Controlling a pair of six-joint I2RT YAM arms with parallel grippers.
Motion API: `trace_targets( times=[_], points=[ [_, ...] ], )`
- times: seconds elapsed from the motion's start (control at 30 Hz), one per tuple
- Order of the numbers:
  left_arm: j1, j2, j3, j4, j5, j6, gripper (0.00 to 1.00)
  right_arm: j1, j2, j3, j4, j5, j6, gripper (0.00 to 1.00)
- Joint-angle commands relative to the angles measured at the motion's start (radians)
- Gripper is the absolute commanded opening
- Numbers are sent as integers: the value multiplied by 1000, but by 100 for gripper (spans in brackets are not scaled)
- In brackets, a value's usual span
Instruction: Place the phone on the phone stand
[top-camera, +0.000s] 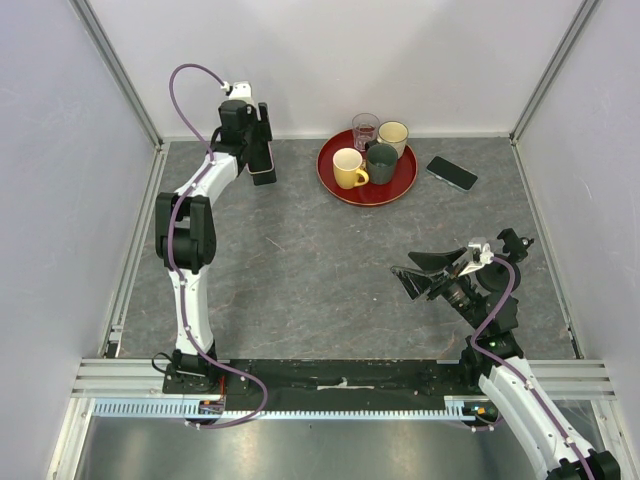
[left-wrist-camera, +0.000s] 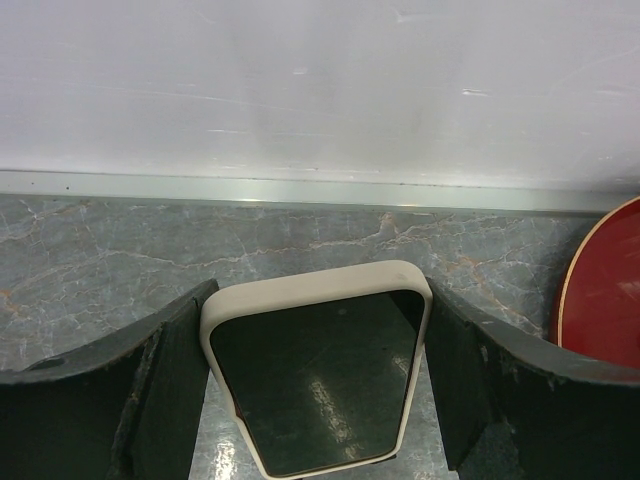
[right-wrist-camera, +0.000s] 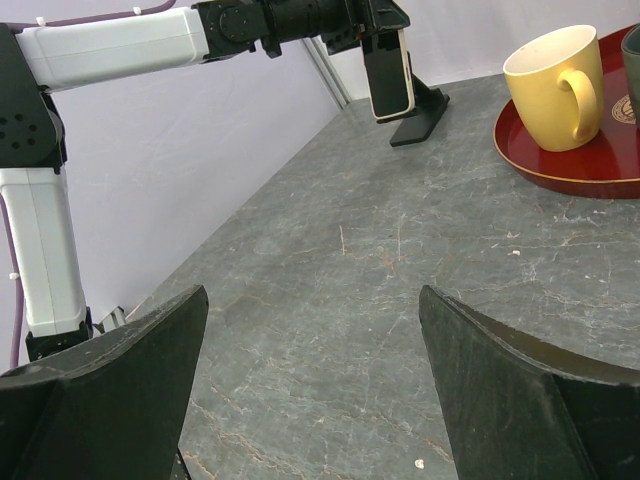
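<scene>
Holding phone (left-wrist-camera: 315, 390) at stand (right-wrist-camera: 420, 112), left of tray (top-camera: 395, 187).
The left gripper (left-wrist-camera: 315, 325) is clamping the cream-cased phone by its side edges, upright, just over the black stand, well left of the tray; phone-stand contact can't tell. The right gripper (right-wrist-camera: 312, 297) is hanging wide open, gripping nothing, on the tray's near side, well apart. A dark phone (top-camera: 452, 172) is lying flat just right of the tray.

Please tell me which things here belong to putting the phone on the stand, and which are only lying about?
Belong to the job:
- cream-cased phone, gripped by the left gripper
- black phone stand, near the back wall

Only lying about:
- red tray with yellow mug, dark green mug, cream mug and glass
- dark phone, flat beside the tray
</scene>
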Motion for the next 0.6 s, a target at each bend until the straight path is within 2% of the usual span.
trace_targets(
  times=[0.0, 0.1, 0.27, 0.3, 0.33, 0.4, 0.57],
  points=[
    [2, 26, 39, -46, -20, -24, 29, 2, 1, -151, 53, -2, 0, 93],
    [2, 33, 45, -46, -14, -27, 46, 2, 1, -150, 53, -2, 0, 93],
    [2, 32, 58, -80, -14, -30, 62, 1, 7, -152, 62, -4, 0, 93],
    [2, 29, 61, -83, -14, -33, 79, 1, 7, -153, 65, -4, -2, 93],
    [2, 27, 62, -86, -14, -36, 86, 2, 10, -152, 70, -5, -3, 93],
    [2, 11, 65, -96, -21, -53, 91, 2, 16, -152, 75, -7, -2, 93],
    [2, -25, 71, -104, -3, -82, 93, 2, 14, -150, 78, -17, 1, 93]
  ],
)
